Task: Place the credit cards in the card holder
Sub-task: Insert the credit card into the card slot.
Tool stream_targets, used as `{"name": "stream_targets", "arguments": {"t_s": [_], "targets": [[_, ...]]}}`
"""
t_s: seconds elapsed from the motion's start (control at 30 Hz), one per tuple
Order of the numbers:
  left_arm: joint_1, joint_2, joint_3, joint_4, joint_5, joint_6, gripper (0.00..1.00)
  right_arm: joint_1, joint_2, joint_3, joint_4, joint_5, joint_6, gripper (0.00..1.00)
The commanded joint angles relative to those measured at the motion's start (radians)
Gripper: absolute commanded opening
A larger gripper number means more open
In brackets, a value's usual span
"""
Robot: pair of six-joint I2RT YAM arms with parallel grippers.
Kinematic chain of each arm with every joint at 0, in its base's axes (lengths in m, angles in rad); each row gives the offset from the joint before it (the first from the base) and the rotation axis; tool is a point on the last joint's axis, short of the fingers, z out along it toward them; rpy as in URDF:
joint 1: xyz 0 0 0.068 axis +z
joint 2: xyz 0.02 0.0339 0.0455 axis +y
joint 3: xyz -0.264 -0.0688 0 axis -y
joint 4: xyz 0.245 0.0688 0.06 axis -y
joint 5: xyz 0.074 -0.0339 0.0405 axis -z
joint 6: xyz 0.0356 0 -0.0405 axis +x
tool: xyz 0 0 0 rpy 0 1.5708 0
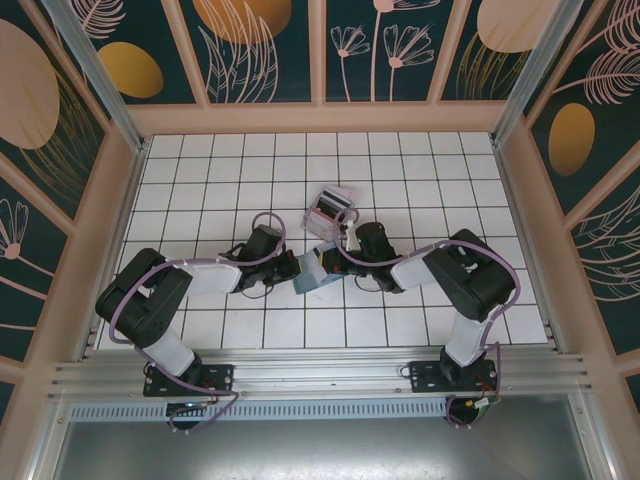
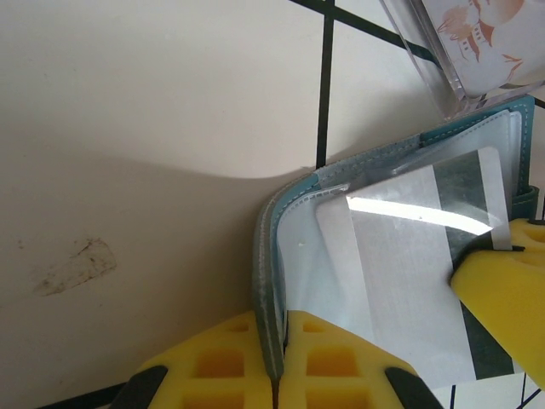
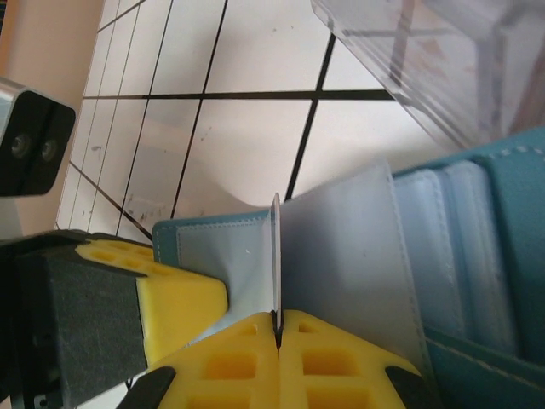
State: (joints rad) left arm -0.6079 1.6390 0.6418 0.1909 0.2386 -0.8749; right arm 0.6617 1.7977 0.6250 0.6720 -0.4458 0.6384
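Currently: card holder point(image 2: 271, 256) clamped by left gripper point(image 2: 277, 345); credit card point(image 2: 409, 290) pinched by right gripper point(image 3: 277, 328), laid lengthwise along the clamped cover.

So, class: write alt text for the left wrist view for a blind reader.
Yellow left fingers pinch the edge of an open teal holder. A white card with a dark stripe lies over its clear pockets, touched by a right finger; a clear stand sits beyond.

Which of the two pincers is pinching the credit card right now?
The right pincer: it is shut on the thin card with the dark stripe. The left pincer instead clamps the edge of the teal card holder.
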Motion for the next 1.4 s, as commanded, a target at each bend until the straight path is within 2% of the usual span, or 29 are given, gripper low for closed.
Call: {"name": "stream_targets", "arguments": {"t_s": [0.0,0.37,0.43,0.6,0.63,0.67,0.8,0.93,1.27,1.37], "targets": [[0.006,0.024,-0.007,-0.047,-0.025,0.014,0.00,0.032,0.028,0.015,-0.019,0.055,-0.003,0.00],[0.006,0.031,0.002,-0.053,-0.021,0.014,0.01,0.101,-0.007,-0.012,-0.121,0.146,-0.045,0.00],[0.006,0.026,0.008,-0.069,-0.023,0.014,0.14,0.101,-0.008,-0.021,-0.124,0.156,-0.045,0.00],[0.019,-0.037,0.011,-0.157,-0.093,0.020,0.30,0.099,-0.006,-0.018,-0.160,0.198,-0.062,0.00],[0.023,-0.053,0.013,-0.183,-0.112,0.025,0.36,0.099,-0.003,-0.018,-0.163,0.204,-0.065,0.00],[0.027,-0.066,0.014,-0.199,-0.128,0.032,0.37,0.099,-0.002,-0.016,-0.165,0.205,-0.067,0.00],[0.031,-0.090,0.013,-0.240,-0.158,0.044,0.35,0.099,0.004,-0.010,-0.186,0.219,-0.083,0.00],[0.030,-0.082,0.005,-0.265,-0.196,0.053,0.28,0.101,0.004,-0.011,-0.184,0.216,-0.085,0.00],[0.031,-0.024,-0.040,-0.165,-0.140,0.036,0.12,0.119,0.014,0.022,-0.205,0.196,-0.087,0.00],[0.030,-0.013,-0.044,-0.145,-0.123,0.032,0.08,0.168,0.012,0.072,-0.289,0.255,-0.125,0.00]]}}
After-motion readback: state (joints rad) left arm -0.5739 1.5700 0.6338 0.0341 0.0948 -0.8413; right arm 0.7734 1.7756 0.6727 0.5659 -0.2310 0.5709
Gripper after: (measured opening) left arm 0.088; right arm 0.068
